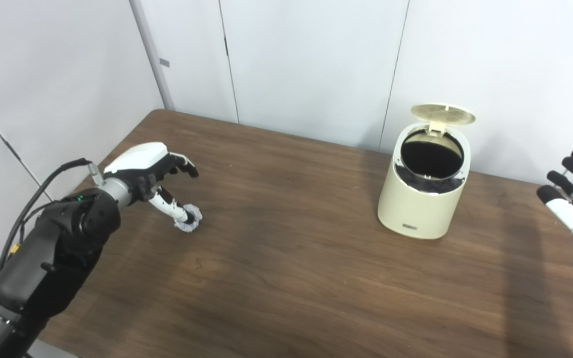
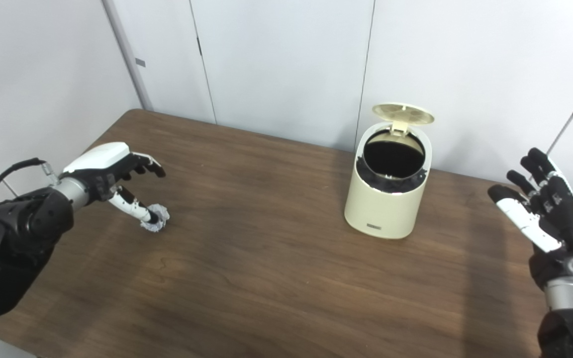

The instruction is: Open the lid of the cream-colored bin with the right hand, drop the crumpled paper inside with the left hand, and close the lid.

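Observation:
The cream-colored bin (image 1: pixel 423 199) stands on the right half of the table with its round lid (image 1: pixel 443 114) tipped up and back, showing a dark inside. A small crumpled paper (image 1: pixel 189 221) lies on the table at the left. My left hand (image 1: pixel 149 171) hovers over it with fingers apart and the thumb tip touching the paper, not closed on it. My right hand (image 2: pixel 547 214) is open, fingers spread, raised to the right of the bin and apart from it.
The brown wooden table (image 1: pixel 291 278) is bounded by white wall panels (image 1: pixel 306 59) behind and at the left. The bin stands near the back edge.

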Controlling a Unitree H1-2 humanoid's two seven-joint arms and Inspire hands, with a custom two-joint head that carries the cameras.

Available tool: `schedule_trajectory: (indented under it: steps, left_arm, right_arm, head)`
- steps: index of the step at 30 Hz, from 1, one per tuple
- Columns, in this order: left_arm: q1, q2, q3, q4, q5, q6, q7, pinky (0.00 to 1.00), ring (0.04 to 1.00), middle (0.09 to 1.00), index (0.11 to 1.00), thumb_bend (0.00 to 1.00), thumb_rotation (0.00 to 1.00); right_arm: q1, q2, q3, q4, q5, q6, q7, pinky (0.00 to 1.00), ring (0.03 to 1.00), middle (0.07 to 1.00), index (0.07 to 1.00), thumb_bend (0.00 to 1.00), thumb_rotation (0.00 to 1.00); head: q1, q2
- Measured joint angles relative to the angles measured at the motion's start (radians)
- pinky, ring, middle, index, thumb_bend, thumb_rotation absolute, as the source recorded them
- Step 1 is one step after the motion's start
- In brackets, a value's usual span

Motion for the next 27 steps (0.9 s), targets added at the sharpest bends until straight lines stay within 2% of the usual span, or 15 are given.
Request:
schedule_trajectory:
  steps: [6,10,13,17,22,27]
  left_arm:
    - [-0.002,0.002,-0.005,0.000,-0.020,0.014,-0.017,0.65,0.789,0.819,0.779,0.94,0.09]
    - [-0.002,0.023,-0.027,0.003,-0.021,0.009,-0.034,0.66,0.762,0.805,0.774,0.94,0.11]
    - [-0.002,0.042,-0.042,0.009,-0.020,0.006,-0.033,0.65,0.742,0.792,0.768,0.94,0.12]
    - [-0.001,0.044,-0.055,0.014,-0.017,0.007,-0.031,0.65,0.741,0.784,0.762,0.94,0.10]
    - [-0.001,0.041,-0.080,0.022,0.028,0.014,-0.032,0.47,0.579,0.678,0.752,0.93,0.06]
    - [-0.001,0.031,-0.095,0.057,0.056,0.007,-0.013,0.46,0.565,0.672,0.726,0.93,0.02]
  right_arm:
    - [-0.002,0.000,0.001,-0.004,-0.005,0.002,-0.001,0.82,0.886,0.920,0.904,0.62,0.25]
    - [-0.008,0.000,0.001,-0.004,-0.011,0.002,-0.002,0.84,0.894,0.924,0.912,0.59,0.25]
    - [-0.014,0.000,0.002,-0.007,-0.017,0.005,-0.002,0.85,0.907,0.925,0.916,0.56,0.20]
    - [-0.016,0.000,0.002,-0.011,-0.018,0.006,-0.002,0.84,0.892,0.916,0.908,0.58,0.21]
    - [-0.016,0.000,0.002,-0.013,-0.018,0.012,-0.002,0.81,0.878,0.907,0.904,0.58,0.22]
    - [-0.016,0.000,0.003,-0.028,-0.024,0.023,-0.002,0.81,0.877,0.902,0.896,0.62,0.26]
  head:
    - [0.002,0.000]
    - [0.002,0.000]
    - [0.000,0.000]
    - [-0.002,0.003]
    - [-0.003,0.005]
    - [-0.005,0.006]
